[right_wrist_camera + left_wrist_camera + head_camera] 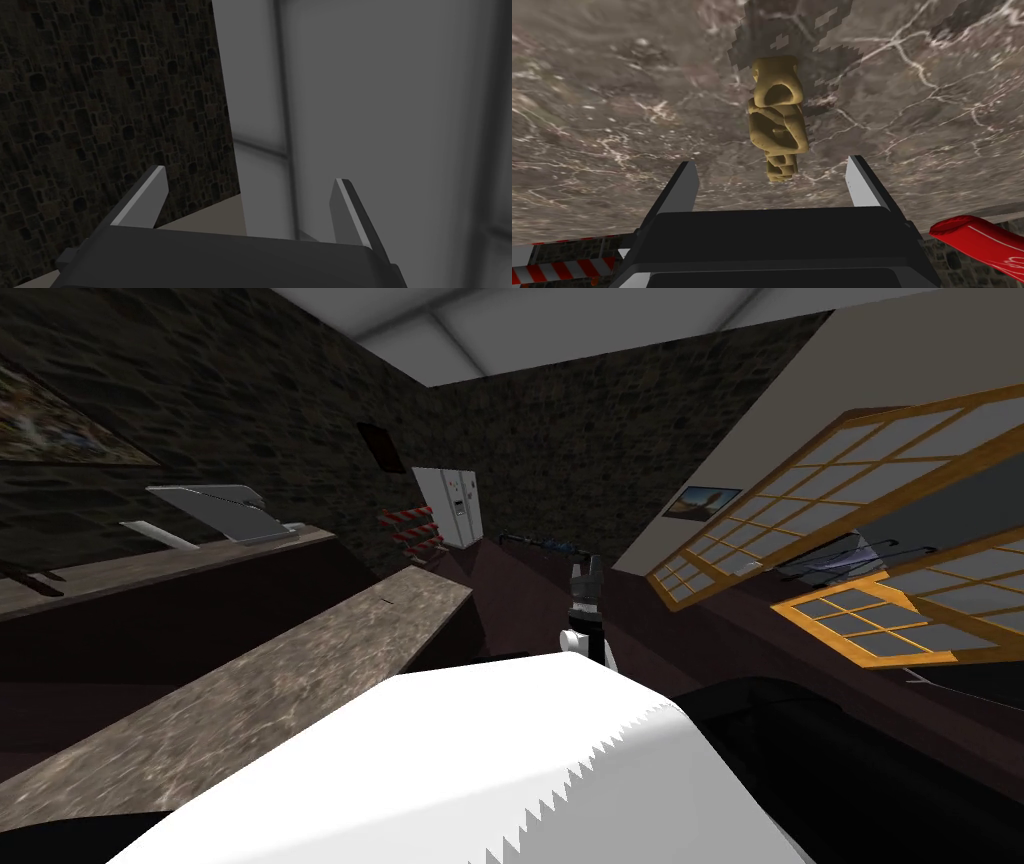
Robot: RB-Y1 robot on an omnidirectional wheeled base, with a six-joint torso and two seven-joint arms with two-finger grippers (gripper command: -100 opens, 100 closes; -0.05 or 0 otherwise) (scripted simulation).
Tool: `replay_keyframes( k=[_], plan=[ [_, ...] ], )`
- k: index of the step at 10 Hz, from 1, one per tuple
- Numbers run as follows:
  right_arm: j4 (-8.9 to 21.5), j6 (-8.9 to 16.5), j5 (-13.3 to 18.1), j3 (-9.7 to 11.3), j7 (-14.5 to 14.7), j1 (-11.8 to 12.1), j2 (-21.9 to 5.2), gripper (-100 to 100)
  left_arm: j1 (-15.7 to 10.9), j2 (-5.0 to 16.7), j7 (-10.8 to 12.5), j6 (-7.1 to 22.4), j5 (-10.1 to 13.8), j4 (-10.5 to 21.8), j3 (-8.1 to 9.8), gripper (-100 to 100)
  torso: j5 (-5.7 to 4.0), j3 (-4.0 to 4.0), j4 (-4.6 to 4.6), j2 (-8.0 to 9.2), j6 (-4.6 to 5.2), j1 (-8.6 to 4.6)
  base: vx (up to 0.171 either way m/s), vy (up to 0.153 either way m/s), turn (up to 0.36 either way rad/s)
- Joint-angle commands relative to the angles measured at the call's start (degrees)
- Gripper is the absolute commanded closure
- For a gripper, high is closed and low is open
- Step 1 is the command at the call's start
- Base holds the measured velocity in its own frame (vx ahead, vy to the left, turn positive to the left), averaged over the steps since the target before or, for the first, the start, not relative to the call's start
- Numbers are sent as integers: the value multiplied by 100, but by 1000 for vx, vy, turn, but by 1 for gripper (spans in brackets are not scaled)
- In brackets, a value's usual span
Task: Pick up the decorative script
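The decorative script (777, 112) is a tan carved piece lying flat on a brown marbled countertop (612, 125). My left gripper (772, 160) hovers over it, open. Its two fingers (684, 187) stand wide to either side of the script's near end, touching nothing. The script's length runs away from the gripper, roughly midway between the fingers. My right gripper (247, 172) is open and holds nothing; that arm (585, 593) is raised ahead of me, to the right of the counter.
The long marbled counter (300, 668) runs along my left, with a second counter and a grey appliance (225, 513) behind it. A red object (977, 240) and a red-and-white striped rack (557, 270) lie past the counter's edge. A white fridge (452, 508) stands at the far wall.
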Motion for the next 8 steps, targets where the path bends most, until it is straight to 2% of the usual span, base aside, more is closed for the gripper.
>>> replay_keyframes(
  k=[1,2,3,5,6,7,8],
  plan=[
    [0,0,0,0,0,0,0,0,0,0,0,0,0,0,0,0,0,0,0,0,0,0,4,18,0],
    [0,0,0,1,0,0,1,0,114,87,14,242,169,-286,36,-100,-8,4,1,6,-1,-29,-72,8,-201],
    [0,0,0,2,0,-2,1,0,228,174,29,397,339,-450,72,-100,-12,15,5,28,6,-39,-164,3,-355],
    [0,0,0,1,0,-2,1,0,228,174,29,483,339,-571,72,-100,-12,36,14,61,-5,-41,-107,13,-18],
    [0,0,0,1,0,-1,1,0,342,260,43,724,508,-763,108,-100,-11,28,12,46,-6,-41,-87,-5,-220],
    [0,0,0,2,0,-3,1,0,342,260,43,724,508,-857,108,-100,-14,26,10,44,5,-45,-88,4,-113],
    [0,0,0,1,0,-1,1,0,457,347,58,939,677,-1017,143,-100,-13,25,10,42,-3,-44,-128,-5,-178]
  ],
)
